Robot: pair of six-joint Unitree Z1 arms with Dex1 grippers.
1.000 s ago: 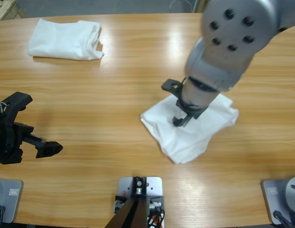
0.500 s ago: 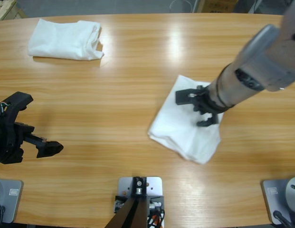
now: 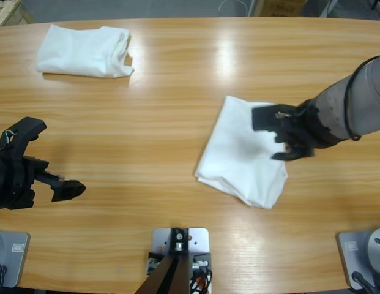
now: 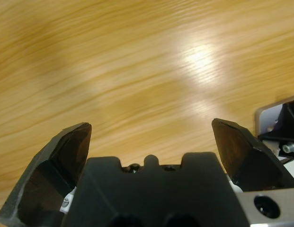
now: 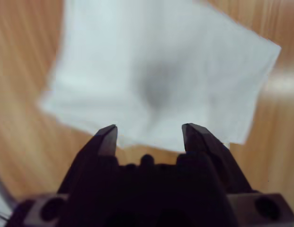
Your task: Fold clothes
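1. Now, the right arm (image 3: 355,101) reaches in from the right edge, forearm nearly level, its pincer (image 3: 279,136) over the right side of the near shirt (image 3: 242,153).
2. Right pincer's jaws are spread, nothing between them; the wrist view looks down on white cloth with a dark shadow at its middle.
3. That shirt lies folded flat, right of the desk's (image 3: 159,92) centre.
4. A second folded shirt (image 3: 84,51) sits at the far left corner, well apart.
5. Left pincer (image 3: 46,160) waits low at the left edge, jaws wide, over bare wood.
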